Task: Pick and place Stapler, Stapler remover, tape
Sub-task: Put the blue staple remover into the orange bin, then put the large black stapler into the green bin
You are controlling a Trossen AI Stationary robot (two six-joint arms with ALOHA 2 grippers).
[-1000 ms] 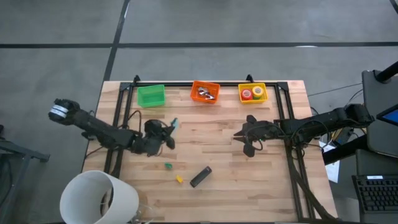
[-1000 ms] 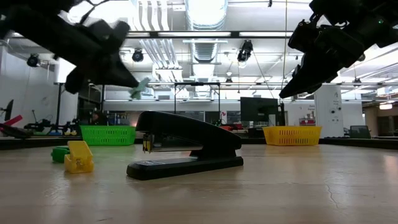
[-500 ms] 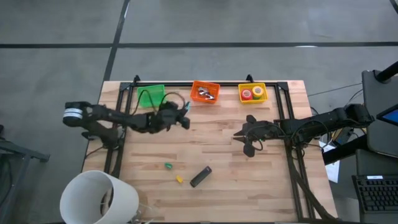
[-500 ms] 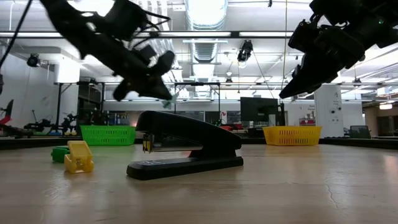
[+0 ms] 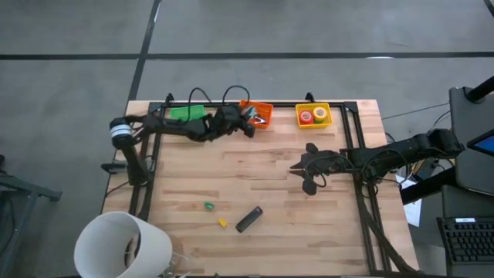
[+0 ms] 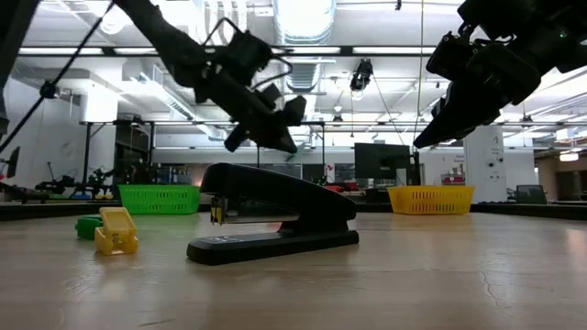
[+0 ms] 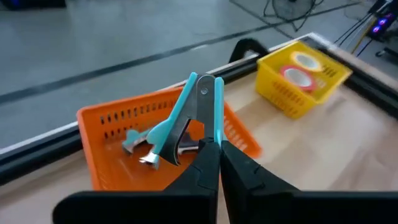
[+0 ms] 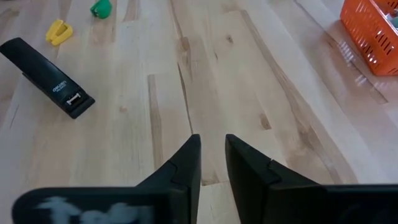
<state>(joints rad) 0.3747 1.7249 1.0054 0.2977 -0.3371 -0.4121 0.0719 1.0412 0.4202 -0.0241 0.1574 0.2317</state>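
Note:
My left gripper (image 5: 248,126) hangs over the orange bin (image 5: 266,106) at the table's far edge. It is shut on a teal staple remover (image 7: 200,115). The bin (image 7: 102,121) holds more staple removers (image 7: 134,142). The black stapler (image 5: 248,218) lies flat on the table near the front edge and also shows in the low view (image 6: 275,225). Tape rolls, one red (image 5: 306,117) and one yellow-green (image 5: 319,113), lie in the yellow bin (image 5: 313,105). My right gripper (image 5: 307,167) hovers over the table's right half, open by a narrow gap and empty. My left gripper pinches the lower end of one teal arm of the staple remover (image 7: 217,134) between its two fingertips. The remover stands up past the fingers, hinge end (image 7: 203,84) farthest from them. Its other arm, with the metal claw (image 7: 157,155), splays free. It is lifted clear above the orange bin.
A green bin (image 5: 187,117) stands left of the orange one. A small yellow piece (image 5: 222,222) and a small green piece (image 5: 208,205) lie near the stapler. A white bucket (image 5: 120,247) stands at the front left corner. A black frame runs along the far and side edges.
My left gripper has swung from the table's left middle toward the far edge and the right. It now hangs over the orange bin. It has stayed shut on the teal staple remover, which has gone along clear of the table.

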